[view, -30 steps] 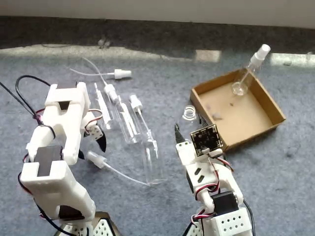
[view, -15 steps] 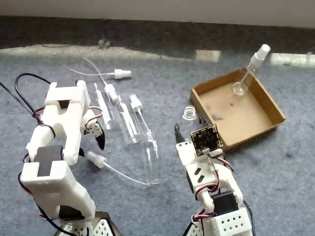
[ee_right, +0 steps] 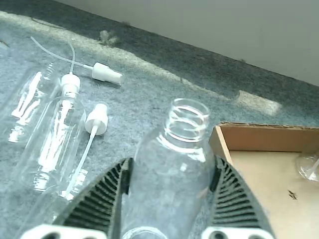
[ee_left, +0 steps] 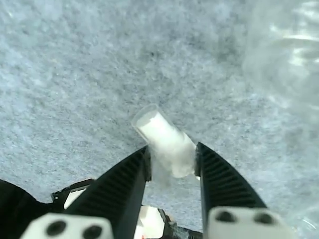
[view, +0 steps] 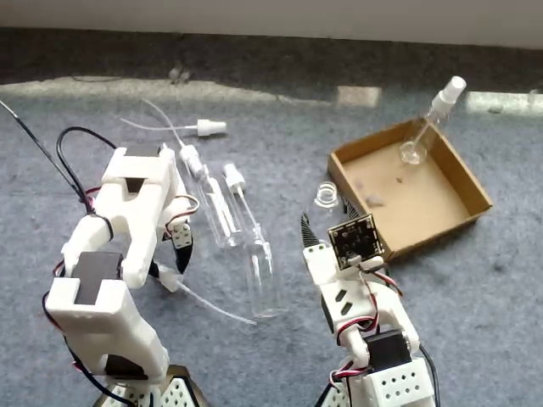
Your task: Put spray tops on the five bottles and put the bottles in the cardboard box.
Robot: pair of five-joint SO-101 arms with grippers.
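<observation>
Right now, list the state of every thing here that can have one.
left hand, open, astride a spray top lying on the carpet
right hand, shut on an upright uncapped bottle
cardboard box, open, holding one capped bottle that stands upright
far spray top, loose, lying flat
</observation>
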